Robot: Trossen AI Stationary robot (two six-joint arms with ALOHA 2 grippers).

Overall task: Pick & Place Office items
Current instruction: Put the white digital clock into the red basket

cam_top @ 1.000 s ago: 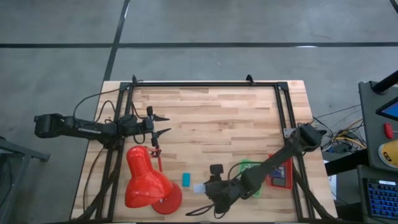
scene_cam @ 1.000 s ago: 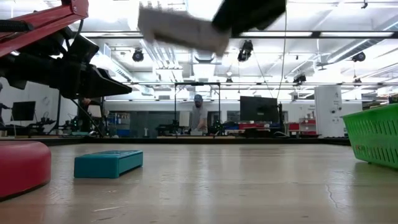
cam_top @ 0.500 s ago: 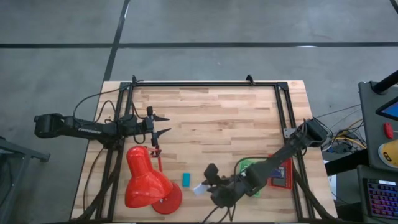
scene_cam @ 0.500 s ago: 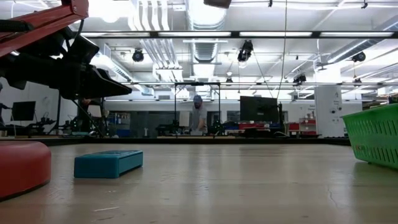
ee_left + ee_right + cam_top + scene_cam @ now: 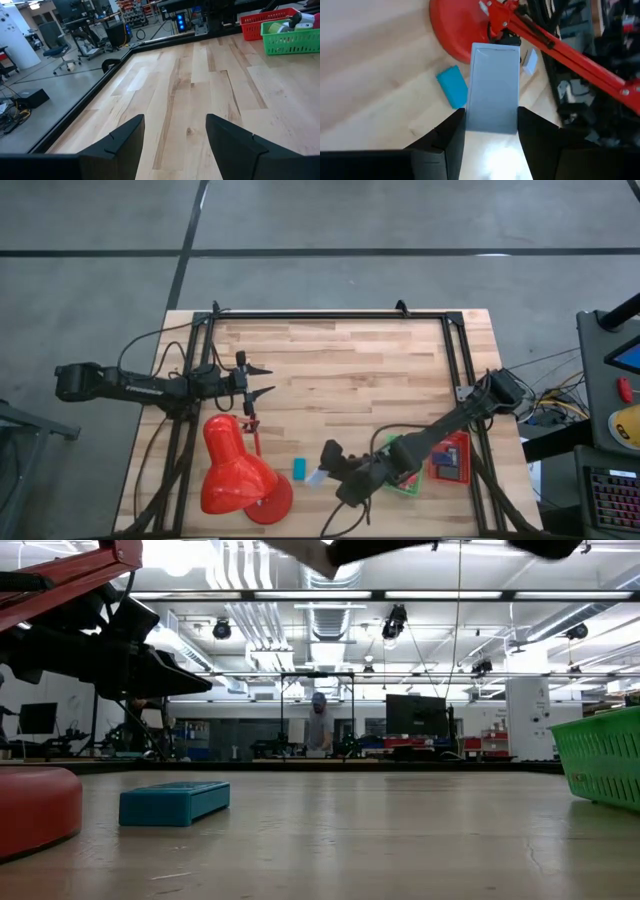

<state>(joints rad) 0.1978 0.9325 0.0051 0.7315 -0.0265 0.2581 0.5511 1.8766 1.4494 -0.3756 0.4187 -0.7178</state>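
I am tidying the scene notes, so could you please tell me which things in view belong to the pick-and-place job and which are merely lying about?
Job:
- pale grey block, held in the right tool above the table
- teal block on the table
- green tray
- red tray

Lying about:
- red desk lamp
- left tool, open and empty, waiting over bare wood

Two of the office items in sight: a pale block held aloft, a teal block on the table

The flat pale grey-white block (image 5: 492,90) sits clamped between dark fingers, lifted above the wood. The teal eraser-like block (image 5: 298,468) lies flat just beside the red lamp base.
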